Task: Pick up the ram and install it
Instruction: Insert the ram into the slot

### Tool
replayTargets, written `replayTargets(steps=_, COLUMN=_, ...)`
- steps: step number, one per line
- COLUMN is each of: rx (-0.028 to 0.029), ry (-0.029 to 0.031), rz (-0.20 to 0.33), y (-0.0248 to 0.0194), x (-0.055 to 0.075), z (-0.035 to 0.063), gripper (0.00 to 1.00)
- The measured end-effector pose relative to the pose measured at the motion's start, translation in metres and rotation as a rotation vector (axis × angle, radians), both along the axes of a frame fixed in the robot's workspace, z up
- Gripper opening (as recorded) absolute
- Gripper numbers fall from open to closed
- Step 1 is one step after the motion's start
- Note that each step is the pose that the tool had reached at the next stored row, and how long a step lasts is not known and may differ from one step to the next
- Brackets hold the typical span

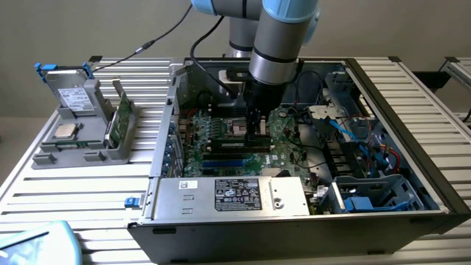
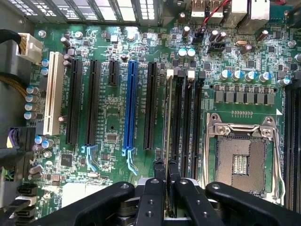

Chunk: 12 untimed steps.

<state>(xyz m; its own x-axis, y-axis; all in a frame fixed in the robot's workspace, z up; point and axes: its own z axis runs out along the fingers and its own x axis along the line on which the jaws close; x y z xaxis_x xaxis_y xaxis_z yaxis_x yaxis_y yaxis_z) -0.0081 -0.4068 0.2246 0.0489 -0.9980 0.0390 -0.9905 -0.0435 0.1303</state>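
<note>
The ram shows edge-on in the wrist view as a thin dark strip running along one of the black memory slots, next to the empty CPU socket. My gripper is shut on the ram's near end, with one black finger on each side. I cannot tell whether the stick is seated in the slot or just above it. In the exterior view the gripper reaches straight down into the open computer case, over the middle of the green motherboard.
Long black, blue and white expansion slots lie beside the memory slots. A silver power supply and blue cables crowd the case. On the exterior view's left, a grey holder carries a silver CPU chip and a green card.
</note>
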Motion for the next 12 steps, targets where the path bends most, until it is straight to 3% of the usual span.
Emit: replayTargets(steps=12, rx=0.0001, ry=-0.0001, rz=0.0, y=0.0021, x=-0.0009, z=-0.0001, gripper=0.14)
